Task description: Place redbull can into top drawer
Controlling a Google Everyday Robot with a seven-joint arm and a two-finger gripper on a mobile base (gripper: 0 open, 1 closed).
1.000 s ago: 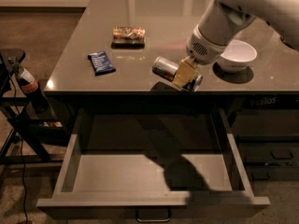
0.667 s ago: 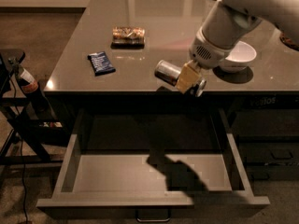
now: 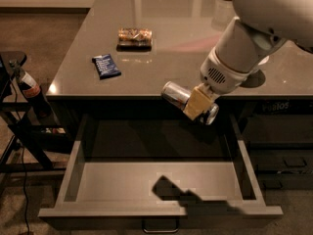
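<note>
The redbull can (image 3: pixel 177 95) is a slim silver can lying on its side, held in the air just past the table's front edge, above the back right of the open top drawer (image 3: pixel 161 210). My gripper (image 3: pixel 198 103) hangs from the white arm at the upper right and is shut on the can around its middle. The drawer is pulled fully out, wide and grey, with a small metal handle (image 3: pixel 160 225) at its front. The can and gripper cast a shadow on the drawer floor.
On the grey table (image 3: pixel 171 43) lie a dark-blue snack wrapper (image 3: pixel 105 65) and a brown snack bar (image 3: pixel 134 36). A white bowl (image 3: pixel 261 62) is mostly hidden behind the arm. A black stand with a bottle (image 3: pixel 29 89) is at the left. Darker drawers (image 3: pixel 286 153) are at the right.
The gripper has carried the can off the tabletop, forward and down past the table's front edge, to hang over the open drawer. The shadow in the drawer has shifted.
</note>
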